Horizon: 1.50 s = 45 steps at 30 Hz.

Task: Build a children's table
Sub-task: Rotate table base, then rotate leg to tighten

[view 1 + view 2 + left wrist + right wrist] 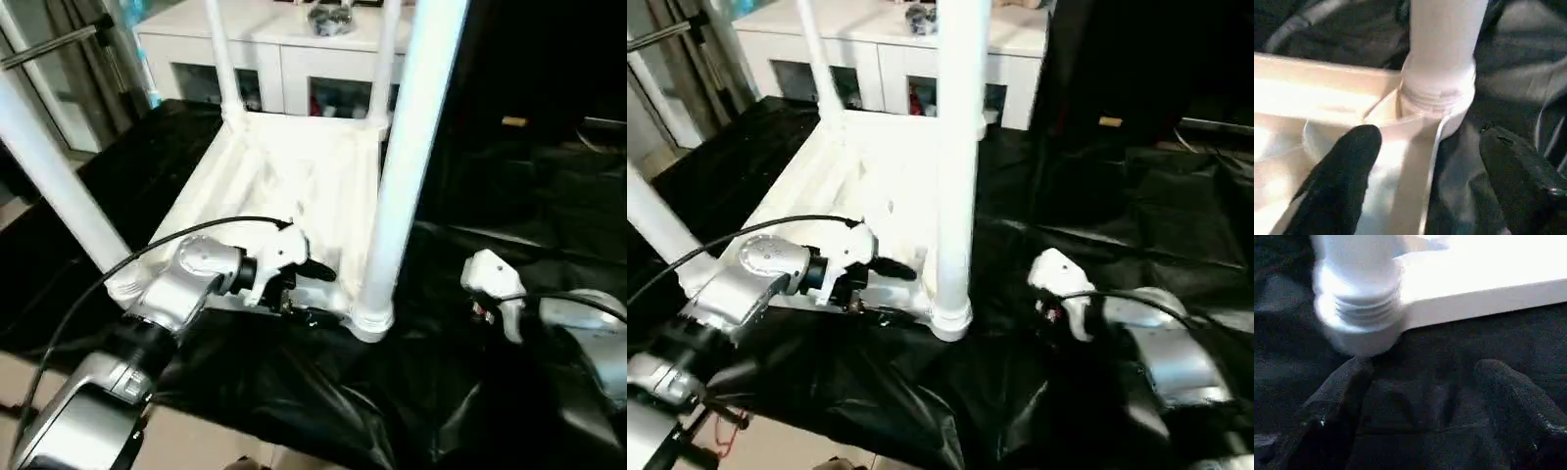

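Observation:
The children's table lies upside down on black cloth: its white ribbed underside [284,166] faces up. Legs stand upright in its corner sockets: a near-right leg [407,166], a near-left leg [59,176] and two far legs [221,59] [385,59]. My left gripper [313,292] is at the tabletop's near edge, just left of the near-right socket [370,318]. It is open, one finger [1347,166] over the rim and the other [1520,171] over the cloth. My right gripper [1422,391] hovers open over the cloth to the right of that socket, whose threaded leg base [1361,308] lies just ahead.
A white glass-door cabinet [284,54] stands behind the table. Black cloth [519,196] covers the work surface and wrinkles on the right. A black cable [118,264] loops over my left forearm. A metal stand [49,44] is at the far left.

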Available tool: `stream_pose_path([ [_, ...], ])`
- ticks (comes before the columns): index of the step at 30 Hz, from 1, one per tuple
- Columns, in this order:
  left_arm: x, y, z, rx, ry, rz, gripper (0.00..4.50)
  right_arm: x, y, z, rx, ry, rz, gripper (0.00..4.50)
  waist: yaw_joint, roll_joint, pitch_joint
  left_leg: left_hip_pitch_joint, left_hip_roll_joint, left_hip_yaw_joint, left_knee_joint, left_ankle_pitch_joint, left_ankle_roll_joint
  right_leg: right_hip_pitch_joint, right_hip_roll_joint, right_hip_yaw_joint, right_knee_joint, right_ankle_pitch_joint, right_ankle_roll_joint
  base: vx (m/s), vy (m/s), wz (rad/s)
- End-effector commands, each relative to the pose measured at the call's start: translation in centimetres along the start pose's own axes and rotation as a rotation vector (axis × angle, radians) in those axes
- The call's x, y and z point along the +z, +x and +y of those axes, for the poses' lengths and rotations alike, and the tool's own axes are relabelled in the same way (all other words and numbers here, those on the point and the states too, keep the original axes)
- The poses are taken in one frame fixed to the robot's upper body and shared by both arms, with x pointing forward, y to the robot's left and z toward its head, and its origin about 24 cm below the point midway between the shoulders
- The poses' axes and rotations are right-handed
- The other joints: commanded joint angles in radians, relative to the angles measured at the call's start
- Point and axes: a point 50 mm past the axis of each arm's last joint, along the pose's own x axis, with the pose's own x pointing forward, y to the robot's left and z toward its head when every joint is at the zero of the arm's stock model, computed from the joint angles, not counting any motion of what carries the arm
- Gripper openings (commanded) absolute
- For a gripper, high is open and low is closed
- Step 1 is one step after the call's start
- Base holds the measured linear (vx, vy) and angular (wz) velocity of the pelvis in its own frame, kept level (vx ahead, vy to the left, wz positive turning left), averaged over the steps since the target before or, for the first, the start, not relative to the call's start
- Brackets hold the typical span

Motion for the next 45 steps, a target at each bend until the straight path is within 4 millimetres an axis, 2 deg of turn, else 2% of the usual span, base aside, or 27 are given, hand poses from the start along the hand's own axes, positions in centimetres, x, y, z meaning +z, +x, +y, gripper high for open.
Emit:
stream_pose_path([
  [1,-0.1,-0.3,0.4,-0.014,0.021,0.042,3.52,0.6,-0.7,0.1,0.027,-0.012,0.008,3.78,0.007,-0.015,-0.064,0.015,0.025,-0.002,-0.066,-0.253,0.064,0.053,-0.038,0.028,-0.081,-0.233,-0.224,0.0,0.0,0.0],
  [2,-0.2,-0.3,0.5,-0.028,0.015,0.054,3.42,0.7,-1.0,0.2,0.033,-0.011,0.016,3.78,0.009,-0.013,-0.066,0.014,0.028,-0.004,-0.066,-0.242,0.064,0.053,-0.042,0.028,-0.077,-0.226,-0.227,0.0,0.0,0.0],
  [3,-0.2,-0.2,0.5,-0.033,0.013,0.058,3.3,0.8,-1.2,0.2,0.035,-0.01,0.019,3.78,0.011,0.005,-0.064,0.014,0.025,-0.004,-0.065,-0.241,0.062,0.052,-0.041,0.028,-0.079,-0.233,-0.227,0.0,0.0,0.0],
  [4,-0.4,-0.2,0.6,-0.05,0.002,0.076,3.21,0.9,-1.5,0.3,0.04,-0.01,0.024,3.78,0.011,0.002,-0.068,0.017,0.028,-0.004,-0.064,-0.245,0.06,0.051,-0.041,0.028,-0.078,-0.216,-0.234,0.0,0.0,0.0],
  [6,-0.6,-0.1,0.7,-0.064,-0.007,0.093,3.15,1.0,-1.7,0.4,0.046,-0.007,0.028,3.78,0.012,-0.001,-0.068,0.013,0.027,-0.005,-0.064,-0.242,0.065,0.055,-0.041,0.027,-0.076,-0.196,-0.241,0.0,0.0,0.0],
  [8,-0.8,0.0,0.8,-0.073,-0.013,0.103,3.09,1.1,-1.9,0.6,0.052,-0.005,0.03,3.78,0.013,0.0,-0.069,0.013,0.026,-0.004,-0.062,-0.238,0.067,0.055,-0.043,0.026,-0.077,-0.199,-0.244,0.0,0.0,0.0],
  [9,-1.0,0.1,0.9,-0.076,-0.015,0.108,2.91,1.2,-2.0,0.8,0.067,0.002,0.031,3.78,0.014,0.003,-0.069,0.014,0.027,-0.005,-0.062,-0.238,0.066,0.055,-0.045,0.027,-0.077,-0.201,-0.247,0.0,0.0,0.0],
  [12,-1.3,0.4,0.9,-0.086,-0.014,0.117,2.76,1.3,-2.1,1.3,0.097,0.014,0.039,3.78,0.017,0.001,-0.068,0.012,0.027,-0.005,-0.063,-0.241,0.068,0.056,-0.045,0.026,-0.08,-0.222,-0.24,0.0,0.0,0.0],
  [13,-1.5,0.7,1.0,-0.094,-0.014,0.124,2.73,1.4,-2.2,1.6,0.111,0.024,0.045,3.78,0.017,0.009,-0.066,0.012,0.024,-0.004,-0.062,-0.247,0.069,0.055,-0.043,0.025,-0.085,-0.237,-0.236,0.0,0.0,0.0],
  [14,-1.6,0.7,1.0,-0.096,-0.016,0.132,2.44,1.4,-2.2,1.7,0.113,0.026,0.047,3.78,0.018,0.006,-0.067,0.013,0.026,-0.006,-0.063,-0.25,0.068,0.057,-0.042,0.026,-0.084,-0.237,-0.232,0.0,0.0,0.0],
  [15,-1.6,0.7,1.0,-0.096,-0.016,0.132,2.44,1.4,-2.2,1.7,0.113,0.026,0.047,3.78,0.018,0.003,-0.067,0.012,0.025,-0.005,-0.063,-0.248,0.069,0.057,-0.042,0.026,-0.085,-0.238,-0.228,0.0,0.0,0.0],
  [19,-1.9,0.9,1.2,-0.095,-0.02,0.147,2.12,1.6,-2.4,2.0,0.115,0.031,0.049,3.78,0.019,0.012,-0.068,0.012,0.025,-0.007,-0.063,-0.247,0.064,0.055,-0.045,0.025,-0.087,-0.262,-0.221,0.0,0.0,0.0],
  [21,-2.0,0.9,1.2,-0.096,-0.024,0.153,1.89,1.5,-2.5,2.1,0.118,0.03,0.053,3.78,0.02,0.01,-0.068,0.011,0.025,-0.006,-0.063,-0.246,0.065,0.055,-0.046,0.025,-0.087,-0.259,-0.224,0.0,0.0,0.0],
  [22,-2.1,1.0,1.2,-0.096,-0.024,0.157,1.89,1.5,-2.5,2.2,0.119,0.031,0.055,3.78,0.021,0.015,-0.068,0.012,0.026,-0.006,-0.062,-0.246,0.066,0.054,-0.045,0.025,-0.088,-0.261,-0.221,0.0,0.0,0.0],
  [25,-2.2,1.1,1.2,-0.096,-0.027,0.157,1.48,1.5,-2.6,2.3,0.12,0.033,0.059,3.78,0.021,0.014,-0.068,0.012,0.026,-0.007,-0.064,-0.247,0.066,0.055,-0.045,0.024,-0.088,-0.27,-0.215,0.0,0.0,0.0],
  [28,-2.4,1.1,1.2,-0.102,-0.038,0.16,1.36,1.6,-2.6,2.4,0.121,0.038,0.06,3.78,0.024,0.011,-0.069,0.012,0.027,-0.007,-0.064,-0.249,0.065,0.055,-0.046,0.025,-0.09,-0.276,-0.215,0.0,0.0,0.0],
  [31,-2.5,1.0,1.3,-0.094,-0.076,0.136,1.03,1.7,-2.5,2.5,0.124,0.04,0.057,3.78,0.025,0.012,-0.068,0.011,0.026,-0.007,-0.064,-0.242,0.067,0.054,-0.047,0.024,-0.088,-0.275,-0.214,0.0,0.0,0.0],
  [32,-2.5,1.0,1.3,-0.089,-0.092,0.125,0.96,1.8,-2.5,2.5,0.126,0.04,0.055,3.78,0.024,0.009,-0.069,0.011,0.027,-0.007,-0.064,-0.242,0.068,0.054,-0.047,0.025,-0.089,-0.275,-0.216,0.0,0.0,0.0],
  [36,-3.8,0.5,0.7,-0.08,-0.207,0.138,0.63,2.0,-2.4,2.5,0.125,0.06,0.035,3.78,0.024,0.009,-0.068,0.011,0.027,-0.007,-0.063,-0.234,0.071,0.053,-0.047,0.024,-0.087,-0.274,-0.221,0.0,0.0,0.0],
  [37,-4.1,0.4,0.5,-0.084,-0.216,0.149,0.57,2.0,-2.3,2.5,0.124,0.064,0.029,3.94,0.024,0.005,-0.068,0.012,0.028,-0.007,-0.064,-0.233,0.073,0.053,-0.049,0.025,-0.087,-0.279,-0.221,0.0,0.0,0.0],
  [38,-4.6,0.2,0.2,-0.072,-0.233,0.153,0.57,2.1,-2.3,2.4,0.118,0.073,0.016,3.94,0.022,0.002,-0.066,0.009,0.03,-0.008,-0.066,-0.235,0.073,0.054,-0.049,0.025,-0.085,-0.284,-0.22,0.0,0.0,0.0],
  [40,-5.2,0.2,-0.3,-0.049,-0.263,0.143,0.47,2.3,-2.2,2.3,0.108,0.089,-0.009,4.14,0.019,0.004,-0.066,0.01,0.028,-0.007,-0.066,-0.24,0.073,0.052,-0.048,0.024,-0.089,-0.311,-0.209,0.0,0.0,0.0],
  [41,-5.5,0.4,-0.6,-0.006,-0.295,0.125,0.35,2.5,-2.0,2.1,0.098,0.107,-0.038,4.21,0.013,-0.009,-0.064,0.006,0.03,-0.008,-0.068,-0.234,0.075,0.053,-0.05,0.025,-0.085,-0.304,-0.211,0.0,0.0,0.0],
  [42,-5.6,0.5,-0.6,0.019,-0.309,0.117,0.27,2.5,-2.0,2.1,0.094,0.115,-0.05,4.29,0.012,-0.002,-0.064,0.005,0.031,-0.01,-0.07,-0.236,0.073,0.053,-0.051,0.023,-0.082,-0.315,-0.209,0.0,0.0,0.0],
  [43,-5.7,0.7,-0.8,0.052,-0.33,0.107,0.24,2.6,-1.9,2.0,0.091,0.129,-0.065,4.38,0.006,-0.002,-0.063,0.007,0.029,-0.008,-0.07,-0.246,0.073,0.05,-0.049,0.023,-0.088,-0.349,-0.197,0.0,0.0,0.0],
  [44,-5.7,0.9,-1.1,0.078,-0.349,0.098,0.24,2.7,-1.8,2.1,0.092,0.142,-0.077,4.45,0.004,-0.006,-0.066,0.009,0.031,-0.01,-0.069,-0.237,0.072,0.05,-0.051,0.025,-0.086,-0.35,-0.197,0.0,0.0,0.0],
  [45,-5.7,0.9,-1.1,0.078,-0.349,0.098,0.22,2.7,-1.8,2.1,0.092,0.142,-0.077,4.49,0.0,-0.007,-0.062,0.008,0.032,-0.01,-0.072,-0.239,0.073,0.048,-0.05,0.026,-0.089,-0.351,-0.196,0.0,0.0,0.0],
])
